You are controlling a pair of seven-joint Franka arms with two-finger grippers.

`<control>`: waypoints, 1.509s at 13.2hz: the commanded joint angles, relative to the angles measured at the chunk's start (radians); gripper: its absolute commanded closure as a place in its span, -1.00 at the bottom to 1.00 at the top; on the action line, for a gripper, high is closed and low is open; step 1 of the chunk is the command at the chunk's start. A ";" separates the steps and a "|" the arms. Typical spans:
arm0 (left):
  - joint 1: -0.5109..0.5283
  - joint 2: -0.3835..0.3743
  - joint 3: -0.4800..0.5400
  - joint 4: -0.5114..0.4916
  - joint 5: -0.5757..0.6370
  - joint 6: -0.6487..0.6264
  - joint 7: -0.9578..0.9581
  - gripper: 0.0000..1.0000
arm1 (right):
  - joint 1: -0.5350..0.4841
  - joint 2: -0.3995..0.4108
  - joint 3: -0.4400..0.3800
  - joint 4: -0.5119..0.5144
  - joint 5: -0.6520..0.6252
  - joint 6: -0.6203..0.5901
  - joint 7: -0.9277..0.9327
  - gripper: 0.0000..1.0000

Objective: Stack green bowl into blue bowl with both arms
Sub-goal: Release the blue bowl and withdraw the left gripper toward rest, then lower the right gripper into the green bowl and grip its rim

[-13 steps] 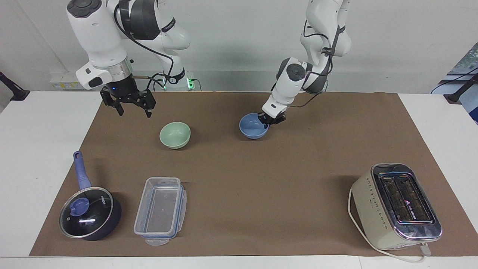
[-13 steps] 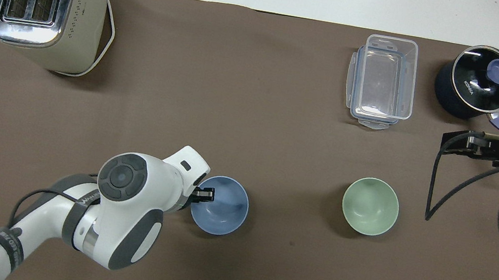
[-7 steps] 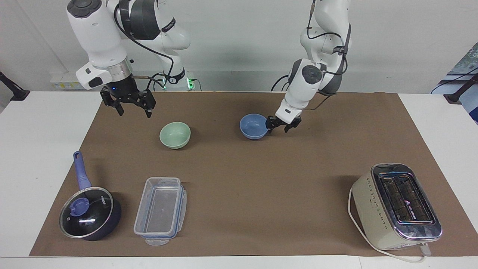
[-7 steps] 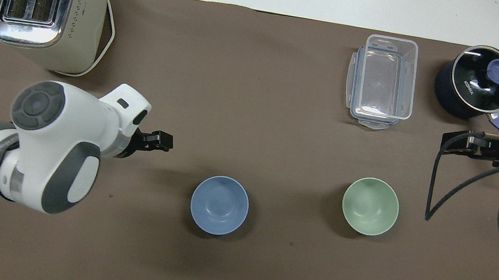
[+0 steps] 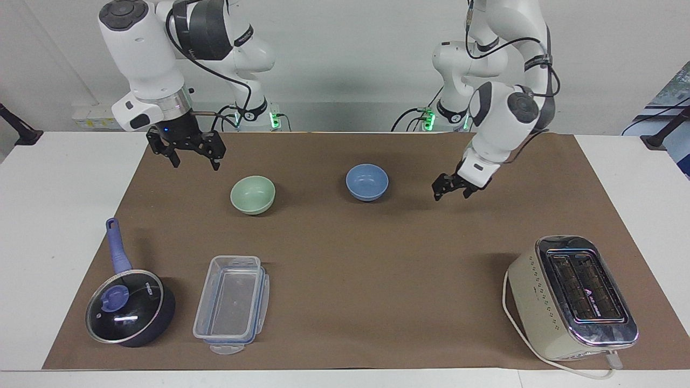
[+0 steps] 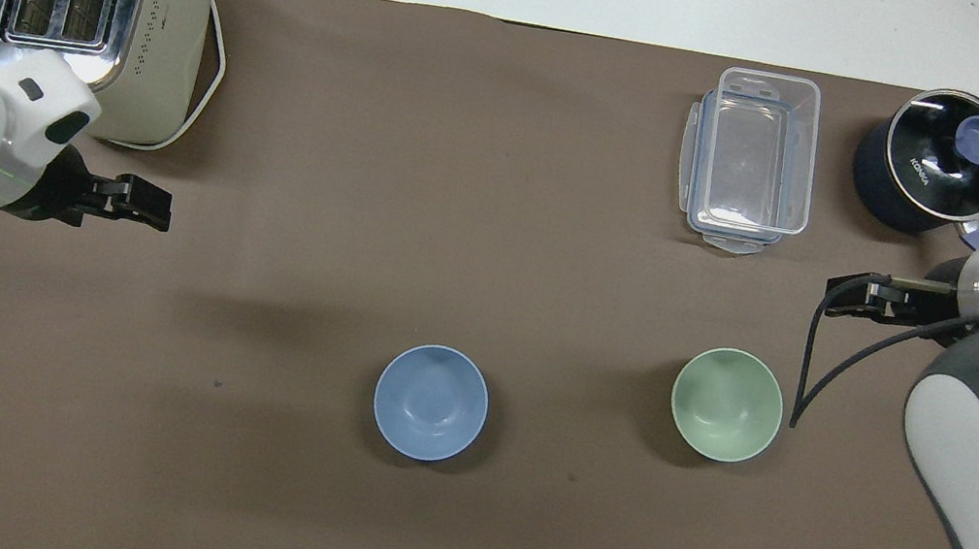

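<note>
From the facing view I see the blue bowl [image 5: 366, 181] sitting free on the brown mat [image 5: 345, 258], with the green bowl [image 5: 253, 194] beside it toward the right arm's end, a touch farther from the robots. My left gripper [image 5: 449, 190] hangs over bare mat toward the left arm's end, well apart from the blue bowl, jaws spread wide with nothing in them. My right gripper [image 5: 188, 155] hovers over the mat near the green bowl, also wide open and empty.

The step in hand, as I judge it, is the right arm's pick of the green bowl. I'd bring one finger inside the rim and one outside, pinch the wall squarely, lift straight up, then lower it centred over the blue bowl — off-centre, it could tip or skid.

In the overhead view the two bowls [image 6: 431, 402] [image 6: 727, 405] sit upright and apart, both empty. The left gripper [image 6: 130, 199] is over the mat just by the toaster [image 6: 95, 6]; the right gripper [image 6: 861, 300] is over the mat between the green bowl and the pan [image 6: 936, 174]. My count: two bowls, two grippers, one toaster, one lidded pan, one clear container [image 6: 751, 159].
</note>
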 commanded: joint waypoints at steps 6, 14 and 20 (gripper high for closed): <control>0.009 0.009 -0.017 0.309 0.127 -0.359 0.009 -1.00 | 0.010 0.030 0.004 -0.245 0.016 0.210 0.022 -1.00; 0.012 0.000 -0.012 0.291 0.104 -0.307 -0.002 -1.00 | 0.012 0.037 0.005 -0.393 0.018 0.337 -0.038 -1.00; 0.012 0.000 -0.012 0.291 0.104 -0.306 -0.002 -1.00 | 0.000 0.012 0.005 -0.422 0.022 0.281 -0.123 0.51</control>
